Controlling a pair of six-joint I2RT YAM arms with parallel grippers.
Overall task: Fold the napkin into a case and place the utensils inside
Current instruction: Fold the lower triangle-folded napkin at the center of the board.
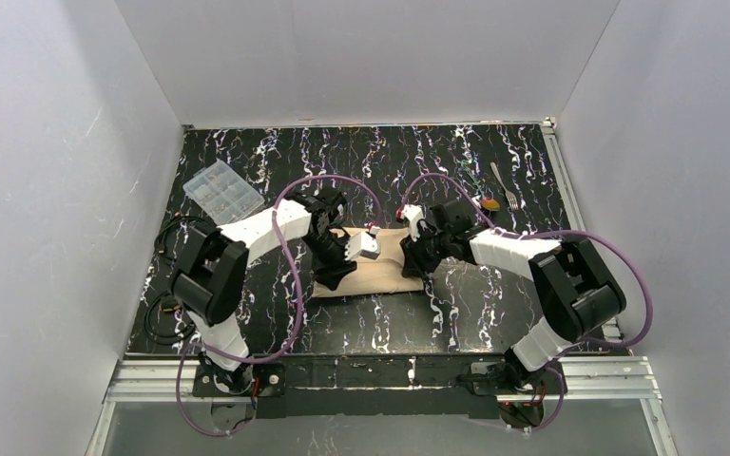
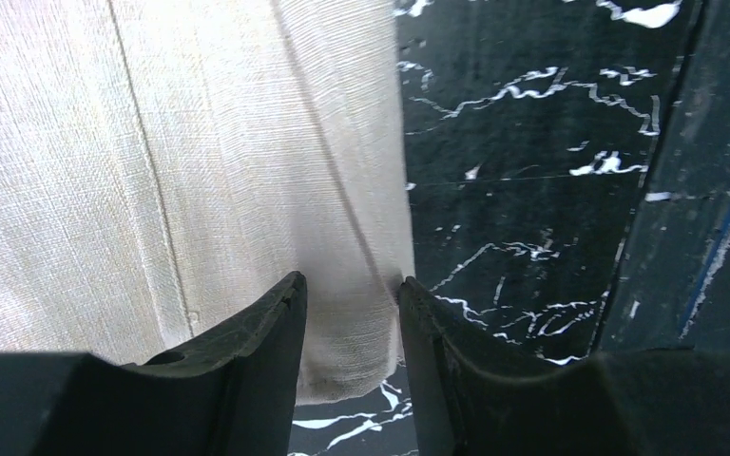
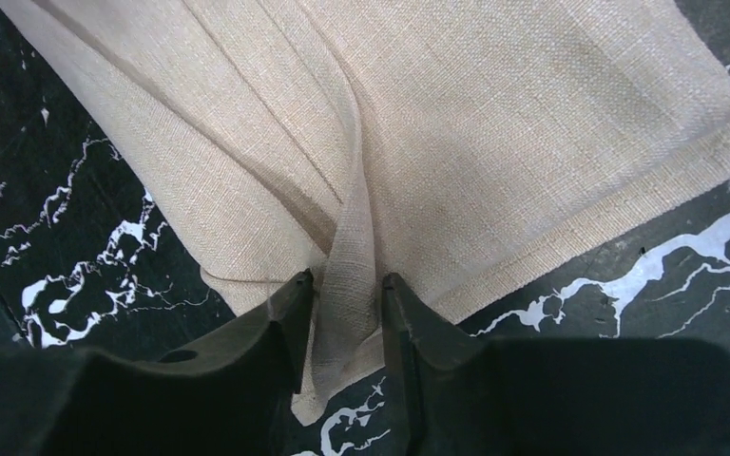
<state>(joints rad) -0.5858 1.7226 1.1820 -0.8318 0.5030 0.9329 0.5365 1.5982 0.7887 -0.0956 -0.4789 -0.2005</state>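
The tan-beige napkin (image 1: pixel 373 272) lies folded into a layered rectangle on the black marbled table, between my two grippers. My left gripper (image 1: pixel 335 274) is at its left end. In the left wrist view the jaws (image 2: pixel 349 285) are open over a corner of the napkin (image 2: pixel 200 161). My right gripper (image 1: pixel 411 264) is at its right end. In the right wrist view the jaws (image 3: pixel 347 280) pinch a raised ridge of the napkin (image 3: pixel 494 123) near its hemmed edge. The silver fork (image 1: pixel 506 185) and the orange-bowled spoon (image 1: pixel 488 202) lie at the back right, apart from the cloth.
A clear plastic compartment box (image 1: pixel 220 190) stands at the back left. Purple cables loop over both arms. White walls close in the table (image 1: pixel 371 328) on three sides.
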